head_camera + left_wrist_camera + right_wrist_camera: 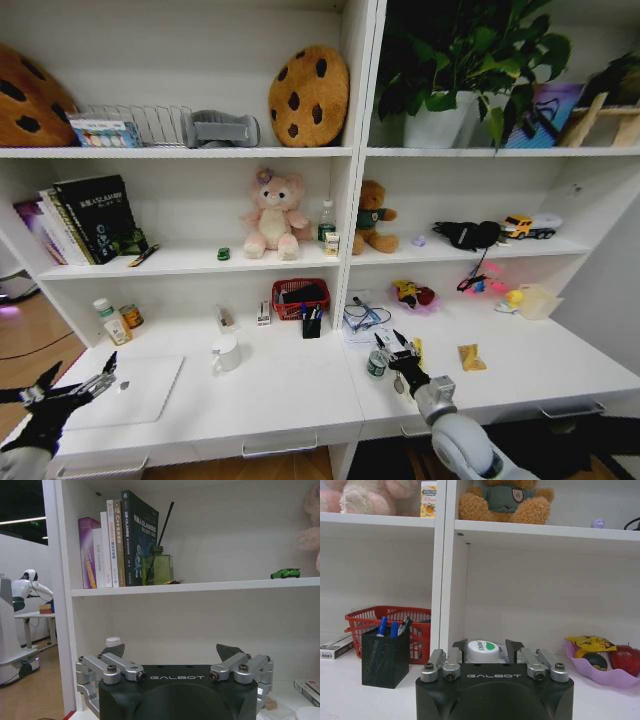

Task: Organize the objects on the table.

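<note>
Right tool point(394, 346) spread around white-lidded jar point(483, 651) on table point(300, 395), lined up to grasp; left tool point(78, 384) spread, idle near laptop point(140, 390)

A pink plush bear point(271, 217) and brown teddy point(372, 216) sit on the middle shelf, red basket point(300, 298) below

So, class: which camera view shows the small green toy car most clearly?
The left wrist view: the green toy car sits side-on on the shelf, unobstructed. In the head view it is a green speck beside the pink bear.
</note>
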You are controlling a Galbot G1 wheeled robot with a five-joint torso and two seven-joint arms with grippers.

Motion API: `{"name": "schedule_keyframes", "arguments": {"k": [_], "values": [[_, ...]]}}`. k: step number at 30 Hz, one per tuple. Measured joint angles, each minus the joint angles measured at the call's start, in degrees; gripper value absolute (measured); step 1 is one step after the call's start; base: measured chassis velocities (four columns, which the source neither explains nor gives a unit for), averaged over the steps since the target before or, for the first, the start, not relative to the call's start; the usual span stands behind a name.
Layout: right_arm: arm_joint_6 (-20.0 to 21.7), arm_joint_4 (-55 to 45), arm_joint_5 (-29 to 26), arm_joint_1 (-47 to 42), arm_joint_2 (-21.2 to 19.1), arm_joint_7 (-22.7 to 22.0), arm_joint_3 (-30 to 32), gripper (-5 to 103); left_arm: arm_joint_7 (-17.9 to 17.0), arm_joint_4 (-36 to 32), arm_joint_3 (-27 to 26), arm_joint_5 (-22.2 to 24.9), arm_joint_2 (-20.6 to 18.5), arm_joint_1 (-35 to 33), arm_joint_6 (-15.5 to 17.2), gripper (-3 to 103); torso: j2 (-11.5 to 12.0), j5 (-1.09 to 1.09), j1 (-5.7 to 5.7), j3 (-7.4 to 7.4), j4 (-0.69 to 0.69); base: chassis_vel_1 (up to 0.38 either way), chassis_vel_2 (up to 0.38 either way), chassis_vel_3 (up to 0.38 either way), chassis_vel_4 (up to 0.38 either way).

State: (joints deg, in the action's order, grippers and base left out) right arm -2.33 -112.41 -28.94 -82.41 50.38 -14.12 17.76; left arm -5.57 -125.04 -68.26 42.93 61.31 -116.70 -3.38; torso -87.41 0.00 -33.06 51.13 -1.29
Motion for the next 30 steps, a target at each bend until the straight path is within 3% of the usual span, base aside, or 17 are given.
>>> {"name": "schedule_keyframes", "arguments": {"k": [3, 6, 8, 11, 15, 19, 24, 30], "values": [[-0.07, -0.46, 0.16, -0.51, 0.04, 0.01, 0.16, 37, 0.00, 0.00, 0.00, 0.00, 0.00, 0.00, 0.00, 100, 0.00, 0.00, 0.00, 0.00, 0.00, 0.000, 0.000, 0.000, 0.000], [-0.16, -1.95, 0.77, -2.00, 0.15, -0.03, 0.81, 28, 0.00, 0.00, 0.00, 0.00, 0.00, 0.00, 0.00, 100, 0.00, 0.00, 0.00, 0.00, 0.00, 0.000, 0.000, 0.000, 0.000], [-0.28, -2.83, 1.25, -3.10, 0.28, -0.13, 1.25, 28, 0.00, 0.00, 0.00, 0.00, 0.00, 0.00, 0.00, 100, 0.00, 0.00, 0.00, 0.00, 0.00, 0.000, 0.000, 0.000, 0.000], [-1.66, -9.58, 5.47, -14.25, 2.90, -1.85, 6.26, 28, 0.00, 0.00, 0.00, 0.00, 0.00, 0.00, 0.00, 100, -0.01, 0.00, 0.01, -0.01, -0.01, 0.000, 0.000, 0.000, 0.000], [-1.93, -16.87, 7.21, -23.97, 5.66, -4.77, 11.33, 28, 0.00, 0.00, 0.00, 0.00, 0.00, 0.00, 0.00, 100, -0.01, -0.01, 0.01, -0.01, -0.01, 0.000, 0.000, 0.000, 0.000], [-1.54, -20.62, 8.38, -29.46, 8.22, -6.35, 12.13, 28, 0.01, 0.00, 0.00, 0.00, 0.00, 0.00, 0.00, 100, -0.01, 0.00, 0.01, -0.01, 0.00, 0.000, 0.000, 0.000, 0.000], [-2.92, -24.51, 15.59, -39.12, 15.94, -7.98, 11.60, 28, 0.01, 0.00, 0.00, 0.00, 0.00, 0.00, 0.00, 100, -0.02, -0.01, 0.01, -0.01, -0.01, 0.000, 0.000, 0.000, 0.000], [-5.69, -19.38, 19.30, -41.69, 19.96, -8.61, 10.53, 28, 0.00, -0.01, 0.00, 0.00, 0.00, 0.00, 0.00, 100, -0.01, 0.00, 0.01, -0.01, 0.00, 0.000, 0.000, 0.000, 0.000]]}}
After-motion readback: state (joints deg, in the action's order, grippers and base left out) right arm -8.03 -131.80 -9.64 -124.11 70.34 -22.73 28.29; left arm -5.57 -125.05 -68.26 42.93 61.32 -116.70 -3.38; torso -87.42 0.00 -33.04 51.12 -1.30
